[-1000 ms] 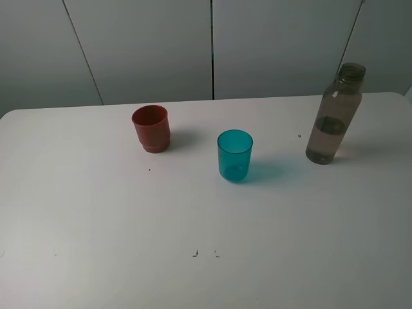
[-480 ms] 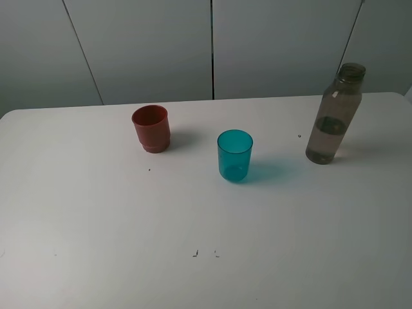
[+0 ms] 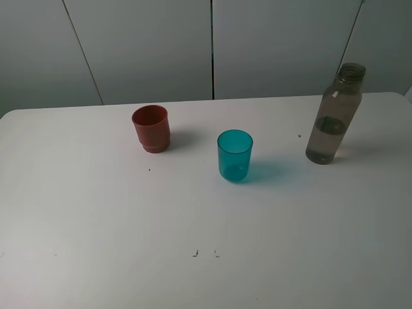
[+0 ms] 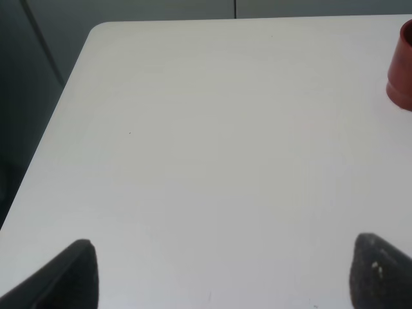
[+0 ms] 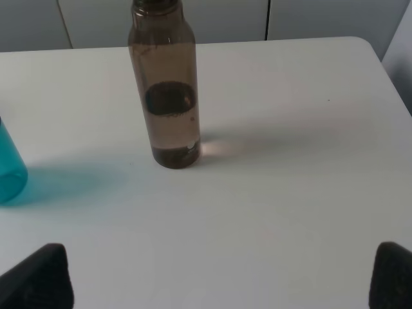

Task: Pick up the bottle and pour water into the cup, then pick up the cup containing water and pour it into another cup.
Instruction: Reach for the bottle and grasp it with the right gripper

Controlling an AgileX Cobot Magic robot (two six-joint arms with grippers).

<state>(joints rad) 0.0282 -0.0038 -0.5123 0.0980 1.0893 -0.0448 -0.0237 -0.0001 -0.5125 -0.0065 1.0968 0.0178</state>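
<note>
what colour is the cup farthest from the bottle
Red-brown: the opaque squat plastic cup shows best in the exterior high view.

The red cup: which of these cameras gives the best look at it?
The exterior high view: the red cup stands whole and upright, visible from rim to base. The left wrist view catches only a slice of its side at the picture's edge. The right wrist view does not show it.

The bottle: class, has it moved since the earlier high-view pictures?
No. The bottle keeps the same spot just right of the dark speck on the table.
</note>
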